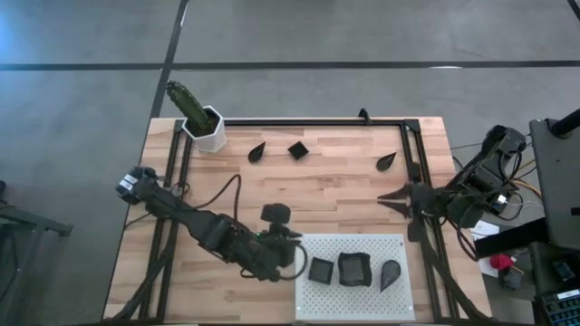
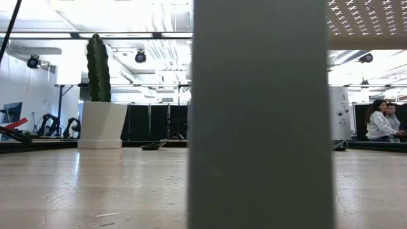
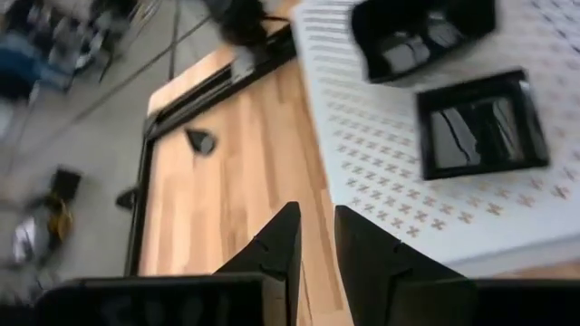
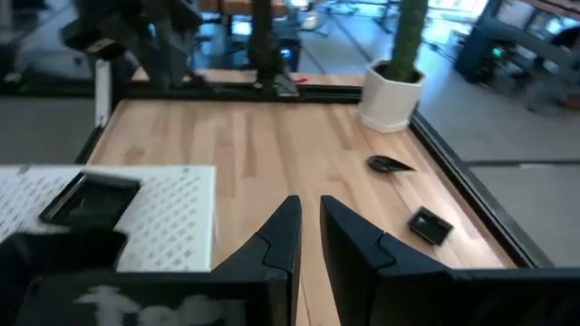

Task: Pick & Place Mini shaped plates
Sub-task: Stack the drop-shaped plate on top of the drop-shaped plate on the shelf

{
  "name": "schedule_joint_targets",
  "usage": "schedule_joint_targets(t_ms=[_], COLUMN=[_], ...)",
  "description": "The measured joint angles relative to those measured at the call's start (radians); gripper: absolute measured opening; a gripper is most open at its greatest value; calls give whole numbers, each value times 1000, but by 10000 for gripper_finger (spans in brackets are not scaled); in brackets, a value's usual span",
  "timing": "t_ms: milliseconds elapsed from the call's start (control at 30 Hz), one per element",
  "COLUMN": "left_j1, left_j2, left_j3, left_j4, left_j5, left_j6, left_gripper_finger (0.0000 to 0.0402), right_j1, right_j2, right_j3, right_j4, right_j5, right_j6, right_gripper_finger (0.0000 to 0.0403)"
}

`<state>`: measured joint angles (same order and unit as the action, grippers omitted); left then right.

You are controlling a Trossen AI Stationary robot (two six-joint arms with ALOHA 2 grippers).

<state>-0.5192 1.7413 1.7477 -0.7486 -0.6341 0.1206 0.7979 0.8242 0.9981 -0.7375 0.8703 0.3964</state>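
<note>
Just off the white board's [image 1: 353, 299] far-left corner, the left gripper [image 3: 315, 237] hovers with fingers narrowly parted, apparently holding nothing. Three small plates [image 1: 354, 269] sit on the board; three more [image 1: 297, 149] lie by the far rail. Over the table's right edge, the right gripper [image 1: 391, 197] waits, fingers nearly together.

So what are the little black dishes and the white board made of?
The square plate looks like glossy black plastic, since it shows bright reflections. The white board seems matte plastic or painted metal, punched with rows of small cross-shaped holes. The table looks like wood, with plank lines.
</note>
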Motion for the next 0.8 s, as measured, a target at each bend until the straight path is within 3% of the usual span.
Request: schedule_joint_targets(t_ms=[367,567,800], left_j1=[5,5,4], left_j2=[-24,-24,-24], left_j3=[-1,-1,-2], left_j4=[-21,-22,-23], left_j5=[-49,-105,-116], left_j6=[-365,-434,-480], left_gripper_finger=[67,68,65], right_j1=[-4,-52,-163], right_j2=[1,-7,-20], right_j3=[0,0,0], right_j4=[-119,-394,-756], right_j5=[139,186,139], right_j6=[326,735,1239], right_gripper_finger=[43,43,43])
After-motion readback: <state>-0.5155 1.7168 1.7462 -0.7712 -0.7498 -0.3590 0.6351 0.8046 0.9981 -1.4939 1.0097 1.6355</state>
